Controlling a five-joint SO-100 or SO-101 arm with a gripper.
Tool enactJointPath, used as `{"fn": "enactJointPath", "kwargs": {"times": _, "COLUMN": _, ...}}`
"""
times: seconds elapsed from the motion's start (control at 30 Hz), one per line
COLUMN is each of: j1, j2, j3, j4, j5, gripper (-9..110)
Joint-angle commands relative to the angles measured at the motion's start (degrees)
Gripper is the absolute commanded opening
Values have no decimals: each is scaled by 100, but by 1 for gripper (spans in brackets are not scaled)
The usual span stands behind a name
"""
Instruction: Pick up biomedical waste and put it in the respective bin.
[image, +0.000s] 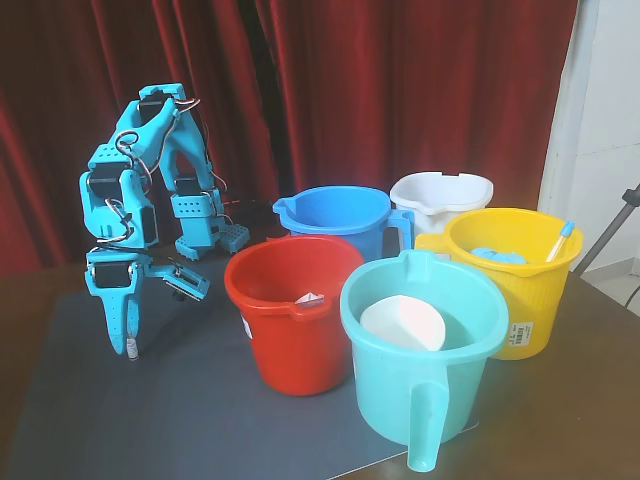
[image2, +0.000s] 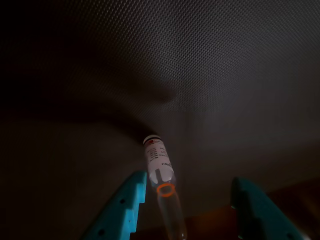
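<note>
The biomedical waste, a small clear vial (image2: 159, 160) with a white label and a reddish ring, lies on the dark mat in the wrist view. It sits between my teal fingers, close against the left finger (image2: 127, 205). My gripper (image2: 190, 180) is open around it, the right finger well apart from it. In the fixed view the gripper (image: 160, 315) points down at the mat on the left, with its camera mount sticking out to the right. The royal-blue bucket (image: 335, 215) with spout and handle stands behind the red one.
A red bucket (image: 290, 310), a teal handled bucket (image: 420, 340) holding a white piece, a yellow bucket (image: 515, 270) with a blue-capped stick (image: 560, 240) and a white bucket (image: 440, 195) crowd the middle and right. A red curtain hangs behind.
</note>
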Motion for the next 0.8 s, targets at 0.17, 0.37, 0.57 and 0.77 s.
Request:
{"fn": "enactJointPath", "kwargs": {"times": 0.17, "j1": 9, "j2": 141, "j3": -35, "j4": 0, "j5": -18, "gripper": 19}}
{"fn": "enactJointPath", "kwargs": {"times": 0.37, "j1": 18, "j2": 141, "j3": -26, "j4": -26, "j5": -26, "gripper": 7}}
{"fn": "enactJointPath", "kwargs": {"times": 0.57, "j1": 18, "j2": 132, "j3": -26, "j4": -26, "j5": -26, "gripper": 3}}
{"fn": "enactJointPath", "kwargs": {"times": 0.77, "j1": 26, "j2": 132, "j3": 35, "j4": -158, "j5": 9, "gripper": 0}}
